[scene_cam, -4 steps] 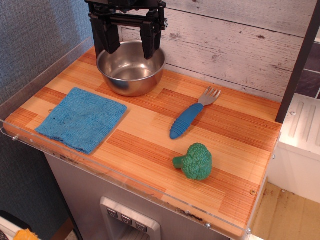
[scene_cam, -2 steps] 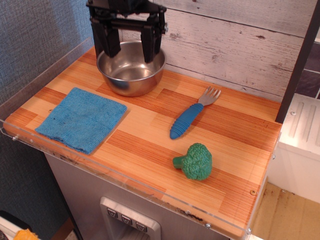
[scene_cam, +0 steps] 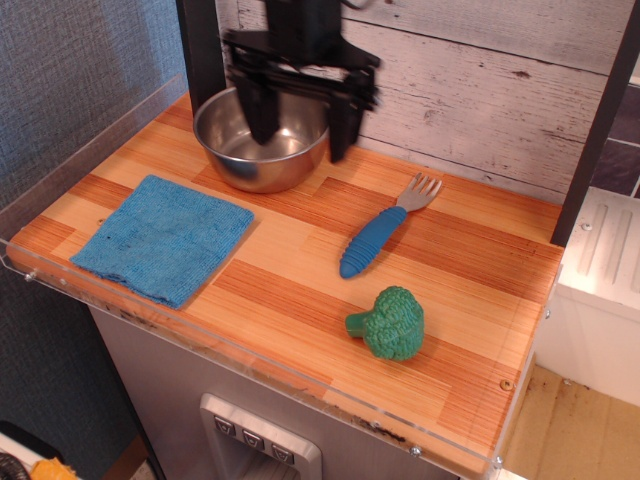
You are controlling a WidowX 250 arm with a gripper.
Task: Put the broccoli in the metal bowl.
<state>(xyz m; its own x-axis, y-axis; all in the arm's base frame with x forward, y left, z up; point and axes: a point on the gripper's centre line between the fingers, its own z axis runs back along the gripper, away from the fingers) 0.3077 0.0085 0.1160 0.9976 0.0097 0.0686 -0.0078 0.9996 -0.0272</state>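
Note:
The green broccoli [scene_cam: 389,322] lies on the wooden table near the front right, stem pointing left. The metal bowl [scene_cam: 232,155] stands at the back left, empty as far as I can see. My black gripper [scene_cam: 301,135] hangs open above the bowl's right rim, its two fingers wide apart, one over the bowl and one just right of it. It holds nothing. It is well up and to the left of the broccoli.
A blue cloth [scene_cam: 165,237] lies at the front left. A fork with a blue handle [scene_cam: 380,235] lies between the bowl and the broccoli. A clear plastic rim [scene_cam: 250,370] lines the table's front and left edges. A plank wall stands behind.
The gripper has swung right from over the bowl's middle toward its right rim and lowered a little, still open. Nothing else moved.

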